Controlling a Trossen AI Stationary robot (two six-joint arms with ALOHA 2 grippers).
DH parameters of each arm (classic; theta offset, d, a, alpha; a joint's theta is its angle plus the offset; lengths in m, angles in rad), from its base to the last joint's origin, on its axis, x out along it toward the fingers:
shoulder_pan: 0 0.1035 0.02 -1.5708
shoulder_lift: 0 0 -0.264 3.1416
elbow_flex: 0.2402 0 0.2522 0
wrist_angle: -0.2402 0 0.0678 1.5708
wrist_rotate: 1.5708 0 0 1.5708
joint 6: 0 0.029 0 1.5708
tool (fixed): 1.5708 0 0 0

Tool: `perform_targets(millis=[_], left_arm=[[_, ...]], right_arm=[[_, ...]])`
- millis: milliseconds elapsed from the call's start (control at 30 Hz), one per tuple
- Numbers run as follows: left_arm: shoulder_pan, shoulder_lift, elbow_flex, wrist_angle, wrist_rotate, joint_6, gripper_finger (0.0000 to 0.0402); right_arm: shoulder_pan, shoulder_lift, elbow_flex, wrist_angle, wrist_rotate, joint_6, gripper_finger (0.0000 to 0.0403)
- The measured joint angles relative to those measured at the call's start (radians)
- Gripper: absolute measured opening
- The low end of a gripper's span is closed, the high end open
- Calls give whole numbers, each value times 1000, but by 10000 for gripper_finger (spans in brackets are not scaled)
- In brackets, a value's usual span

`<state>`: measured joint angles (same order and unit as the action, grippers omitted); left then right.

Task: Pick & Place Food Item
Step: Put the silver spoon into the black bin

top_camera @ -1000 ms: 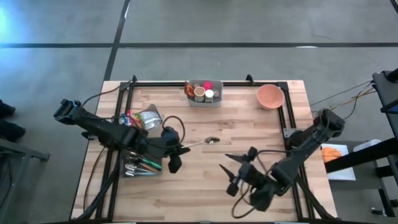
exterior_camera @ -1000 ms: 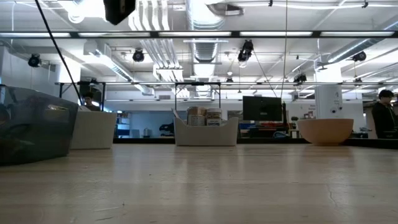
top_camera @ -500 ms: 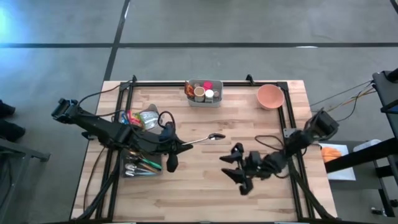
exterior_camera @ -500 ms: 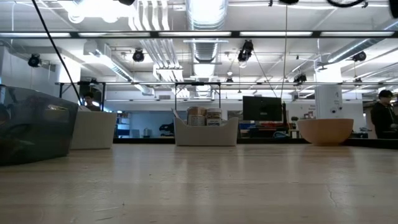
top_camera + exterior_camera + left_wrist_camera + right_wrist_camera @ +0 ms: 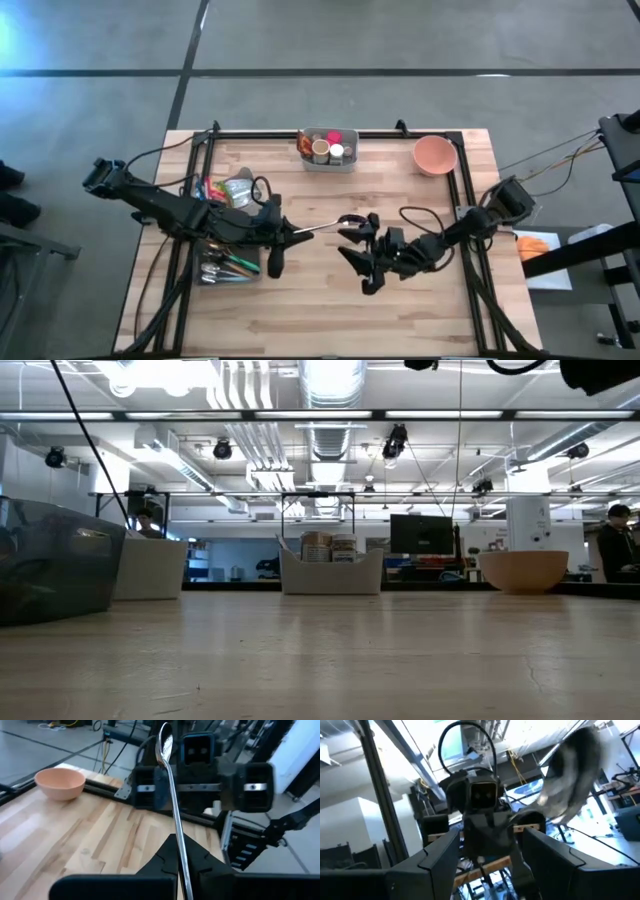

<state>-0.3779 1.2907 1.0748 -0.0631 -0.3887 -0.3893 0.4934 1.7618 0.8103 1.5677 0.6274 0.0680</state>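
While the left gripper (image 5: 290,237) is clamping the handle of a metal spoon (image 5: 325,226) near the middle of the wooden table (image 5: 300,310), the right gripper (image 5: 350,240) is facing it from the other side, its two fingers standing apart with nothing between them. In the high view the spoon's bowl is pointing toward the right gripper and sitting just beside its upper finger (whether they touch cannot be told). In the left wrist view the spoon (image 5: 170,800) is rising from between the closed fingers, with the right arm's wrist camera directly behind it and a pink bowl (image 5: 60,782) resting on the table off to one side. That pink bowl (image 5: 435,154) is sitting at the table's far right corner. A small grey bin (image 5: 327,150) holding cups and containers is standing at the middle of the far edge, and a clear bin (image 5: 225,260) with utensils is lying under the left arm. In the low view the bins and bowl are showing, with dark parts of an arm at the top edge.
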Motion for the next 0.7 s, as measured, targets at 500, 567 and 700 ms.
perform_targets(millis=[500, 567, 700], left_arm=[[-6, 2, 0, 120, 68, 65, 0], [-7, 2, 0, 120, 68, 65, 0], [-7, 2, 0, 120, 68, 68, 0]], right_arm=[[-98, -5, 72, -22, -156, 22, 215], [-104, -5, 86, -40, -161, 16, 215], [-106, -5, 119, -91, -165, -15, 215]])
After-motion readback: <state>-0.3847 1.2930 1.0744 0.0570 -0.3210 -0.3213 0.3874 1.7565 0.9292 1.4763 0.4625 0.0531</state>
